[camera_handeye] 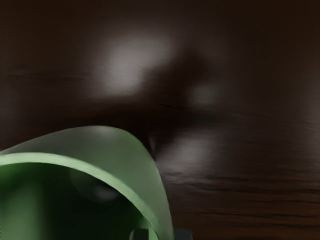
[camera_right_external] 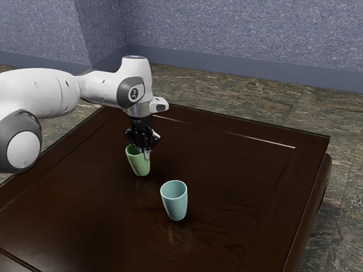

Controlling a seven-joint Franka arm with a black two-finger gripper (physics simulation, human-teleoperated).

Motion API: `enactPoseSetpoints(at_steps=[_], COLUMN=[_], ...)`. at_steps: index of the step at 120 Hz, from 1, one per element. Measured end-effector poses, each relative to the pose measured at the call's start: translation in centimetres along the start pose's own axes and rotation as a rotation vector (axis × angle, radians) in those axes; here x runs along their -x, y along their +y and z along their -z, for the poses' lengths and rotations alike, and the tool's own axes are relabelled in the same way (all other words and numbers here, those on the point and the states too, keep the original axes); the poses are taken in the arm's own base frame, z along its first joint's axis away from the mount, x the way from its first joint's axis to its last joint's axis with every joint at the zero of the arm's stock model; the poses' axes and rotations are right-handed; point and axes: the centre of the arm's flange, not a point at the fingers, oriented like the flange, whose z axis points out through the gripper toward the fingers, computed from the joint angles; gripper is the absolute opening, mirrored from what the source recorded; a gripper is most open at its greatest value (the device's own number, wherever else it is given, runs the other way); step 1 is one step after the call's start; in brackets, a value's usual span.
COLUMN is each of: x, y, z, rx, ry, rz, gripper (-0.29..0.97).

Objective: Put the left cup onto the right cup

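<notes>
A plain indoor room of no clear kind is shown: a dark wooden desk (camera_right_external: 238, 170) is set on a mottled stone floor (camera_right_external: 255, 99), backed by speckled blue-grey walls (camera_right_external: 238, 25) with grey skirting (camera_right_external: 238, 63).

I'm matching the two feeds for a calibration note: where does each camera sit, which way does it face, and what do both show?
Exterior view: beside the table, raised, looking down across it; it shows the arm, the hand gripping the green cup, and the teal cup.
Wrist view: on the hand, looking down past the green cup at the table; dark tips by the cup wall are likely fingers.
Shared: green cup and table.
</notes>
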Motion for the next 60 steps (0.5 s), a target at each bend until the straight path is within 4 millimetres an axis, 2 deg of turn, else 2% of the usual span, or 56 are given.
enactPoseSetpoints(at_steps=[26,38,60], x=[0.0,0.2,2.2], y=[0.1,0.4,1.7], z=[0.1,0.7,5.1], rx=[-0.004,-0.007,-0.019], ry=[0.002,0.01,0.049], rz=[0.001,-0.002,-0.02], gripper=[-0.09,-0.1,-0.1])
